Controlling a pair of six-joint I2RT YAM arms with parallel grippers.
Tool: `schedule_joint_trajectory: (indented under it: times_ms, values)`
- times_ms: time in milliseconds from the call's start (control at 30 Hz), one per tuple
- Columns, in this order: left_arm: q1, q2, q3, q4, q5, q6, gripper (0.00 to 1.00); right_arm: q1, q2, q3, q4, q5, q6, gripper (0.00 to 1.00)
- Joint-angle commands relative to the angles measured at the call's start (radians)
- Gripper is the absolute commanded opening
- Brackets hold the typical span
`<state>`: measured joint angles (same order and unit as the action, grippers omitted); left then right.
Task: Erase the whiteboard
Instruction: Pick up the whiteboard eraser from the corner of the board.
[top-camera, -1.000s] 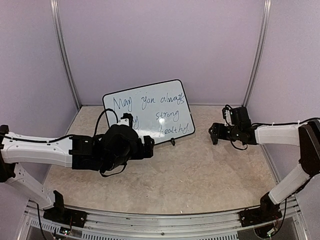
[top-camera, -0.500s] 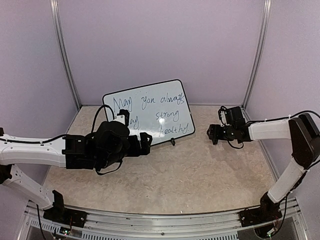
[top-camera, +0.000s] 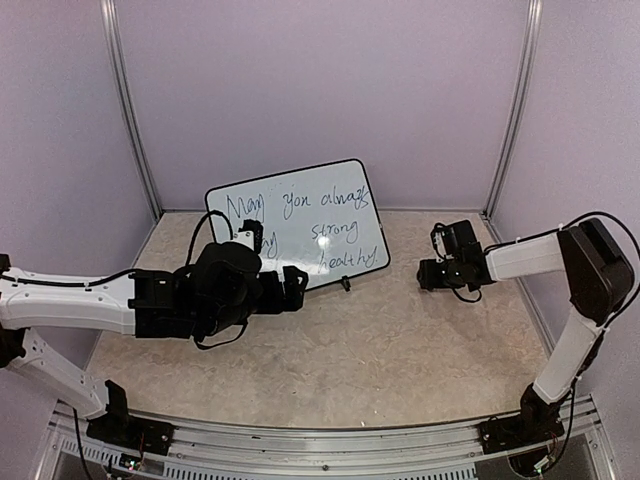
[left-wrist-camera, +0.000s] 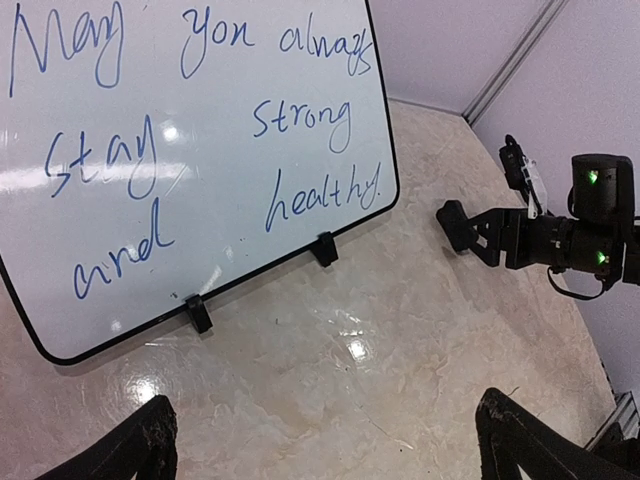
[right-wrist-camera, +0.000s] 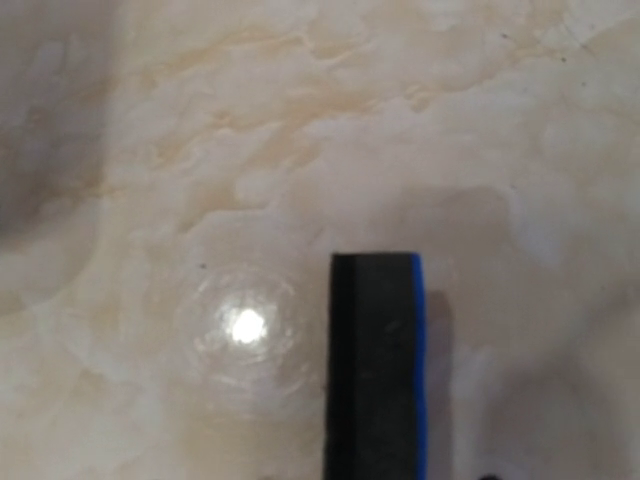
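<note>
Whether the right tool (top-camera: 430, 273) grips the eraser (right-wrist-camera: 375, 365) beneath it is unclear; a weak pinch may drop it before the whiteboard (top-camera: 300, 225), propped well to its left, just beyond the spread-open left tool (top-camera: 293, 287).

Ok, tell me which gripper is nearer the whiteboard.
Left. The left gripper is just in front of the whiteboard, near its lower edge; the right gripper stands well off to its right.

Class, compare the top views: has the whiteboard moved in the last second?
No. The whiteboard stands where it was, its top right corner equally far left of the right-hand corner post.
</note>
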<state>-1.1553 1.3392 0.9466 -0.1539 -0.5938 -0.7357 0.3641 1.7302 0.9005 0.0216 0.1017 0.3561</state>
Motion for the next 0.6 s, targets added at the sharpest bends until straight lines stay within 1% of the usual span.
schedule_joint_trajectory:
  times_ms: [0, 100, 233, 333, 367, 400, 567]
  values:
    - [0.008, -0.001, -0.024, 0.023, 0.013, -0.005, 0.99, -0.007, 0.034, 0.003, 0.029, 0.029, -0.038, 0.57]
    - [0.009, 0.000, -0.028, 0.024, 0.018, -0.011, 0.99, -0.007, 0.045, 0.004, 0.035, 0.034, -0.045, 0.52]
    - [0.012, 0.000, -0.032, 0.024, 0.026, -0.022, 0.99, -0.007, 0.044, -0.001, 0.043, 0.042, -0.055, 0.39]
    - [0.019, -0.008, -0.034, 0.028, 0.042, -0.023, 0.99, -0.007, 0.021, -0.011, 0.051, 0.032, -0.076, 0.21]
    - [0.022, -0.011, -0.034, 0.029, 0.047, -0.023, 0.99, -0.007, 0.004, -0.019, 0.060, 0.024, -0.085, 0.17]
    - [0.025, -0.017, -0.033, 0.028, 0.051, -0.024, 0.99, -0.007, -0.017, -0.035, 0.074, 0.009, -0.096, 0.15]
    - [0.043, -0.042, -0.030, 0.027, 0.085, -0.026, 0.99, 0.007, -0.188, -0.154, 0.150, -0.012, -0.146, 0.14]
